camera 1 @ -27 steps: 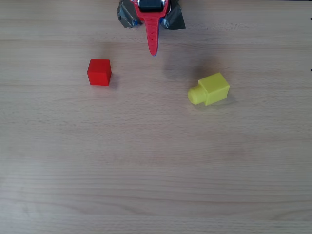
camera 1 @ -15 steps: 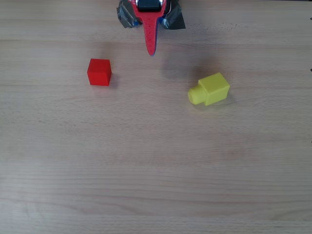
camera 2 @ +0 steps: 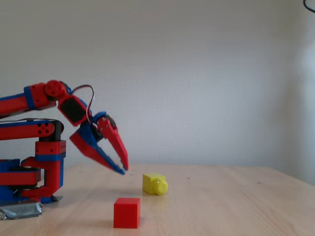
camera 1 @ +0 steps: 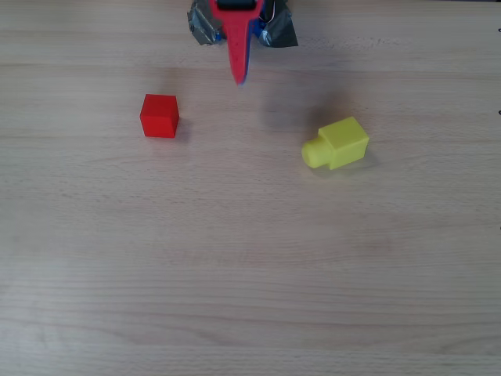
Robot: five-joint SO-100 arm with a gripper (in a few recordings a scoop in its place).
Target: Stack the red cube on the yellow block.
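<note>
Nothing stacked yet. In the overhead view the red cube [camera 1: 160, 116] sits on the worktop [camera 1: 250, 266] at 10 o'clock, the yellow block [camera 1: 337, 144] at 2 o'clock, well apart. Gripper [camera 2: 123, 168] at 12 o'clock, nearly pressed together, empty, above the worktop. Grasp, carry and placement remain.

The table [camera 1: 250, 258] was pale wood with a matt, fine-grained surface. The red cube [camera 1: 160, 116] and yellow block [camera 1: 337, 144] looked like smooth plastic (faintly glossy).
</note>
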